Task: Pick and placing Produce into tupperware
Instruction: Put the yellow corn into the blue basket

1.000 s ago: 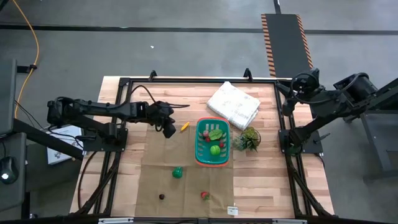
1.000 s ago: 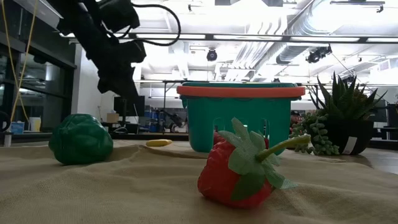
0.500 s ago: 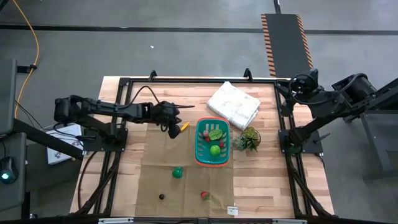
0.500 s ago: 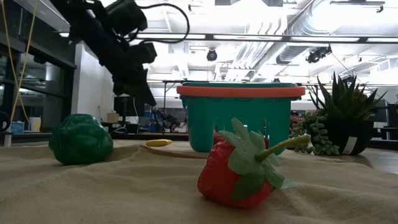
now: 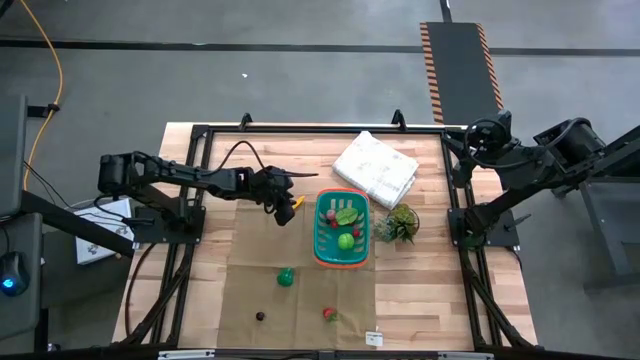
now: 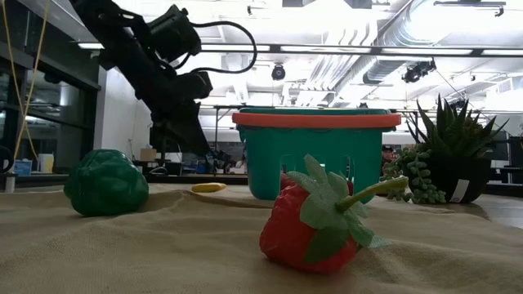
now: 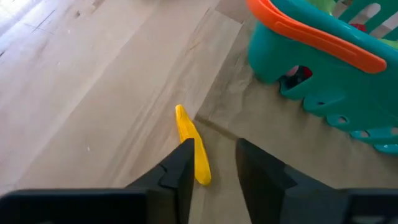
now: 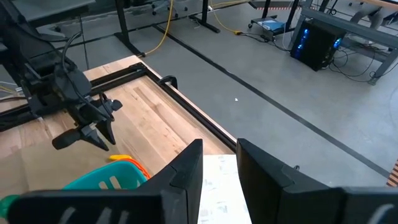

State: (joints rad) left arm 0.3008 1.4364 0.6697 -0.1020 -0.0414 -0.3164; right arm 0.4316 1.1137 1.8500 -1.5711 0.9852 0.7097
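The yellow piece [image 7: 191,147] is sat just off the left gripper [image 7: 211,168], open fingers roughly along its length, basket [image 5: 341,230] to the right.

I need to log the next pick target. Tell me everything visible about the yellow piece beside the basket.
The yellow piece is small, slim, slightly curved and smooth, like plastic. It lies flat partly on the bare wood and partly on the brown mat, just left of the teal basket, not touching the basket. The left end effector, open, hangs over it without contact.

light: even overhead, bright ceiling strips glare in my low view | shadows: soft | focus: strawberry [image 6: 315,219] slightly soft
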